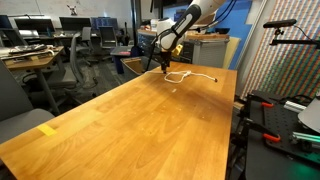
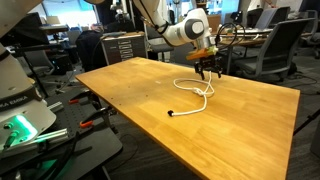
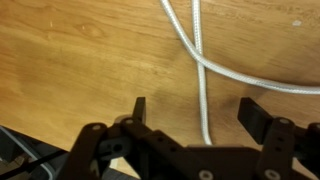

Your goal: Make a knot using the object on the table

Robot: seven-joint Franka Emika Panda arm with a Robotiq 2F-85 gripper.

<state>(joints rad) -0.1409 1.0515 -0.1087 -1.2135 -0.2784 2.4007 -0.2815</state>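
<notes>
1. It's an open office-lab, with grey desks and chairs at the back. The light wood table fills the middle of both exterior views, and a yellow tape mark sits at the lower left of it.
2. In the wrist view the two dark fingers stand wide apart at the bottom of the frame. One strand of the white cord runs down between them, but they aren't pinching it or holding anything.
3. The gripper hangs low over the table, upper centre in an exterior view, directly above the cord. I can't tell whether its tips touch the wood.
4. The cord lies flat on the table in a loose loop under the gripper. A tail trails towards the lower left and ends in a small dark plug.
5. Near the top centre of the wrist view two strands meet, and I can't make out which lies on top.
6. To my eye the task is barely begun. There is a slack loop at most, and no knot. Gripping the cord, passing an end through the loop and pulling it tight all look left to do.
</notes>
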